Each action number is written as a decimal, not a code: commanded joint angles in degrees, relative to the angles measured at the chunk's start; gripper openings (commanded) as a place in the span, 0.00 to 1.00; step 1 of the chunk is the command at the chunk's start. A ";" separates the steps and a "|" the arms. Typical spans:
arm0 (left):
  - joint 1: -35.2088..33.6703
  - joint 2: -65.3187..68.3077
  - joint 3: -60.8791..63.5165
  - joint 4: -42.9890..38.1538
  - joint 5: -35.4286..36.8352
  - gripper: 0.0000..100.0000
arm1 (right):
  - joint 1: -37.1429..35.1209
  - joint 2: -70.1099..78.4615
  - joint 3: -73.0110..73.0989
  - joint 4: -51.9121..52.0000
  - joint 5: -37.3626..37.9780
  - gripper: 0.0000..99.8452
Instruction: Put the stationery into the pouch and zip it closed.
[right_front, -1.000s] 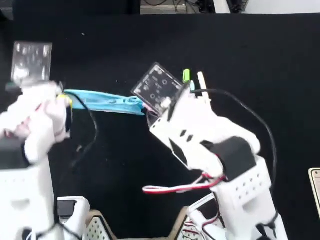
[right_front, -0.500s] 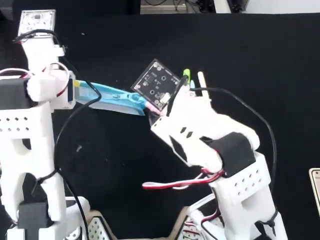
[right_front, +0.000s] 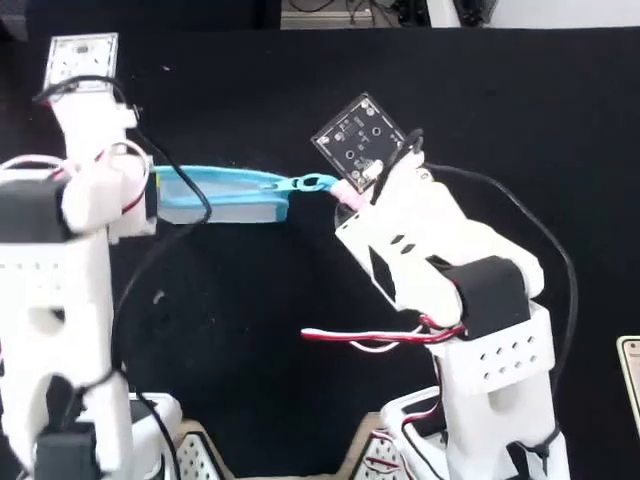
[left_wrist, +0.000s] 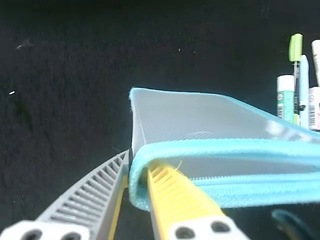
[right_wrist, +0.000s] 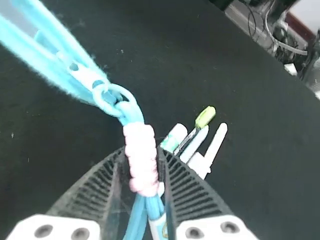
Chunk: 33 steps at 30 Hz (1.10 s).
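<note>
1. The left end of the blue pouch (right_front: 225, 195) is clamped by the left gripper (left_wrist: 138, 167), with both fingers pressed tight on its edge.
2. The pink zip cord (right_wrist: 140, 140) is pinched by the right gripper (right_wrist: 141, 156), which is closed around it. The cord is looped through the ring of the zip slider.
3. The pouch is held stretched between the two grippers over the black table (right_front: 520, 110).
4. A bunch of pens (right_wrist: 199, 136) is seen lying on the table outside the pouch, just past the right gripper.

Pouch (right_front: 222, 197) stretches between left pincer (left_wrist: 131, 167) and right pincer (right_wrist: 141, 160).
</note>
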 joint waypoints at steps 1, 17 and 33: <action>3.38 -7.74 0.84 0.44 0.09 0.03 | -0.09 0.13 -3.47 -1.14 0.53 0.01; 3.38 11.08 -2.24 0.26 -2.81 0.03 | -10.46 3.38 -12.00 6.24 -3.34 0.24; 3.74 13.63 4.97 0.18 0.18 0.03 | 12.31 39.60 -31.34 13.36 -16.09 0.16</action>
